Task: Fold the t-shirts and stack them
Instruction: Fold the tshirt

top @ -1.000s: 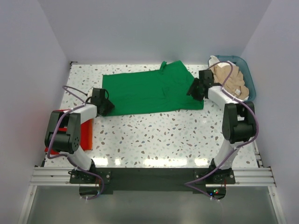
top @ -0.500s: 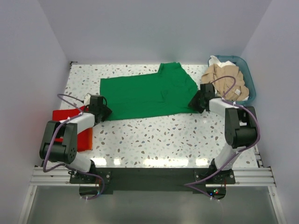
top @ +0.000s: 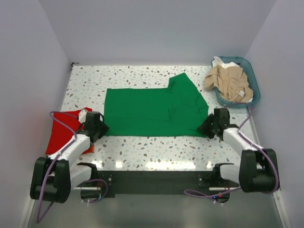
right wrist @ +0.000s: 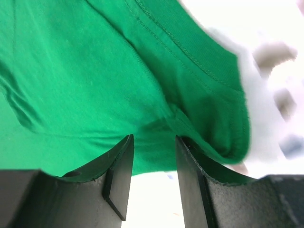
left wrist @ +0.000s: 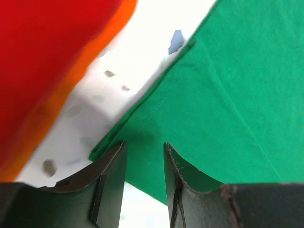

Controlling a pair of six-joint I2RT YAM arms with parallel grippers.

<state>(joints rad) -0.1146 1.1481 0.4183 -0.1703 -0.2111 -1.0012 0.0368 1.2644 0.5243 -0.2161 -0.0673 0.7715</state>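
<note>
The green shirt (top: 152,111) lies spread flat in the middle. It looks thin, limp and light, likely to sag and crease. The left gripper (top: 101,129) and right gripper (top: 205,127) each look pinched on 1 near hem corner, a sensible hold.

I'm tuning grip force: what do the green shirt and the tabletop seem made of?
Green shirt: soft matte cloth, probably cotton knit, judging by its creases and stitched hem. Table: hard, glossy, speckled like terrazzo, perhaps stone or laminate; light glares off it.
</note>
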